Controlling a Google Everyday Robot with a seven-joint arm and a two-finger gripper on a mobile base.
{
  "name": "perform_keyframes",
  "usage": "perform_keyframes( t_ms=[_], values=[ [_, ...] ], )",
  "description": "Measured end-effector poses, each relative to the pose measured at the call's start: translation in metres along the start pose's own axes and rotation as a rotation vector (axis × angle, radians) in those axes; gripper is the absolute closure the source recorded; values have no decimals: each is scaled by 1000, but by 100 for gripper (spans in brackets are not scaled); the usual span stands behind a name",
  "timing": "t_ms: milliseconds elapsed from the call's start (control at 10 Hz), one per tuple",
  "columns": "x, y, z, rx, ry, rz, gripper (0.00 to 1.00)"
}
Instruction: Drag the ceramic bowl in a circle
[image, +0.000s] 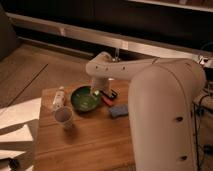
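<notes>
The ceramic bowl (85, 98), round and shallow with a glossy dark green inside, sits on the wooden table (85, 142) toward its back left. My gripper (96, 91) hangs from the white arm and reaches down to the bowl's right rim. The small pale grey cup (64, 117) stands in front of the bowl on the left, apart from it.
A small bottle (58, 97) lies left of the bowl. A blue sponge (119, 110) and a red and black object (107, 96) lie right of the bowl. My large white arm body (165, 115) fills the right side. The table's left edge drops off to the floor.
</notes>
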Motion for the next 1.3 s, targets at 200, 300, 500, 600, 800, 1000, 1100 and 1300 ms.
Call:
perform_keyframes(
  t_ms=[200, 300, 500, 600, 800, 1000, 1100, 1300],
  values=[
    [3, 8, 26, -2, 68, 16, 35],
    [4, 9, 37, -3, 96, 26, 35],
    [7, 11, 60, 0, 162, 47, 35],
    [8, 12, 67, 1, 183, 54, 35],
    [4, 10, 78, 11, 202, 64, 47],
    [-3, 11, 82, 18, 200, 64, 67],
    [-4, 11, 84, 22, 204, 62, 79],
    [-5, 11, 82, 31, 206, 54, 96]
  ],
)
